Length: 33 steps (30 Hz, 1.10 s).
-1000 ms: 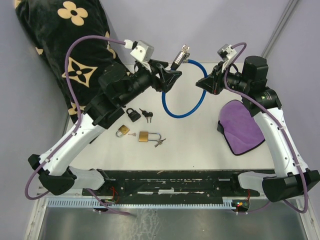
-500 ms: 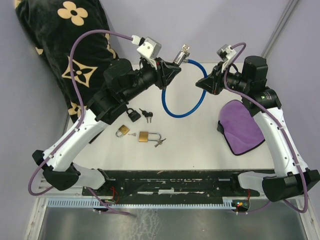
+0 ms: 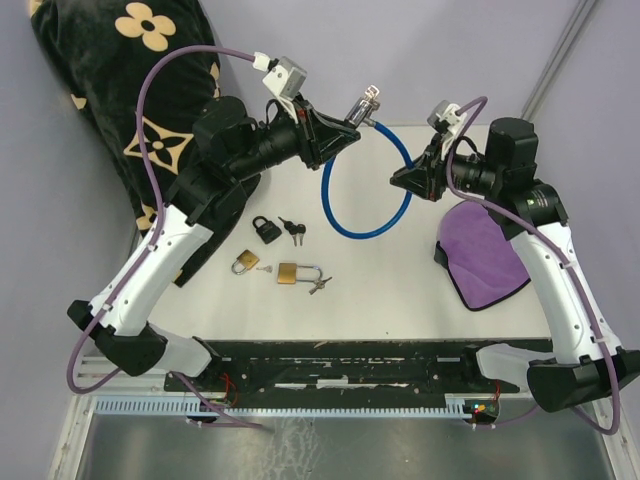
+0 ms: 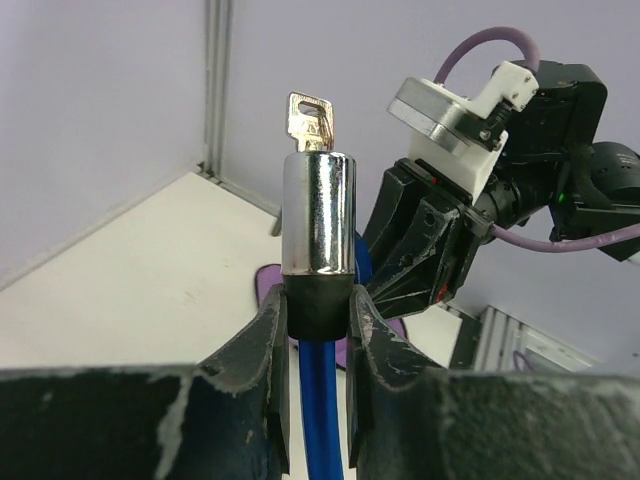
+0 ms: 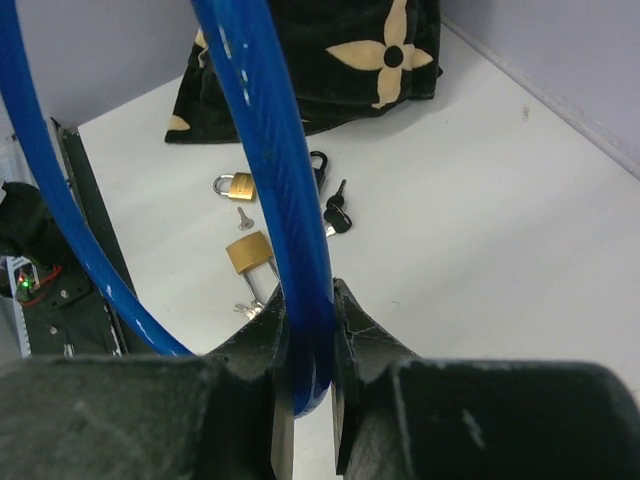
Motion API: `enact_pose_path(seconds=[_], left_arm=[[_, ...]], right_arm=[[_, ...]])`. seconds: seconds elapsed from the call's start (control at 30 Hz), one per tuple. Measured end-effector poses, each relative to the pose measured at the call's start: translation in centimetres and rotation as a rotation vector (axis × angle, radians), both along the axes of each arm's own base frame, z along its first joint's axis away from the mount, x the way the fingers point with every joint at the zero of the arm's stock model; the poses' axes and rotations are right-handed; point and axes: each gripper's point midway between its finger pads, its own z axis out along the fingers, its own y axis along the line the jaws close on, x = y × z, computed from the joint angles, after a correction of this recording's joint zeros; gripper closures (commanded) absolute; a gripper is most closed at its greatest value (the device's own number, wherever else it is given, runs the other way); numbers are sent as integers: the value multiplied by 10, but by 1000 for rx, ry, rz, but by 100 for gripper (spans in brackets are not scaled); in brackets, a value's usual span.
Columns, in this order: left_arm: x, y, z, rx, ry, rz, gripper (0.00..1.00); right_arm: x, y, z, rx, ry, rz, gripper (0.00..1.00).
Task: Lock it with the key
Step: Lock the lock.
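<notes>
A blue cable lock (image 3: 372, 218) hangs in a loop above the table between both arms. My left gripper (image 3: 345, 127) is shut on the black collar of its chrome lock barrel (image 4: 317, 212), which stands upright with a brass key (image 4: 311, 122) in its top. The barrel and key also show in the top view (image 3: 364, 103). My right gripper (image 3: 400, 178) is shut on the blue cable (image 5: 285, 230), which runs up between its fingers. The right gripper's fingers (image 4: 425, 250) stand just right of the barrel in the left wrist view.
On the table lie a black padlock (image 3: 265, 229) with black keys (image 3: 293, 230), a small brass padlock (image 3: 245, 262), and a larger brass padlock (image 3: 295, 273) with keys (image 3: 320, 285). A purple cloth (image 3: 482, 252) lies at the right. A black patterned cloth (image 3: 130, 80) covers the far left.
My left gripper has closed on the lock barrel. The right gripper has shifted a little toward the front with the cable. The loop has moved with it.
</notes>
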Motion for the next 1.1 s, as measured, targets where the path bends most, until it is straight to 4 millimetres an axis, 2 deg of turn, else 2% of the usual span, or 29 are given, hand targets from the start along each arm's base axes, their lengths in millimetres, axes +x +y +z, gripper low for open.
enact_pose_path(seconds=[0.27,0.5,0.77,0.9,1.1], left_arm=[[0,-12,-5,-44,102,-133,97],[-13,-18,3,-118,154,-258,97],[-22,-21,1,-164,222,-365,97],[-25,-20,-6,-175,257,-403,97],[-25,-16,-9,-223,306,-449,97]], right_arm=[[-13,-6,-6,-91,-34,31,98],[-24,-3,-9,-139,-58,77,98],[-14,-15,0,-193,-104,-7,98],[-15,-18,12,-197,-129,-25,98],[-21,-16,10,-200,-120,7,98]])
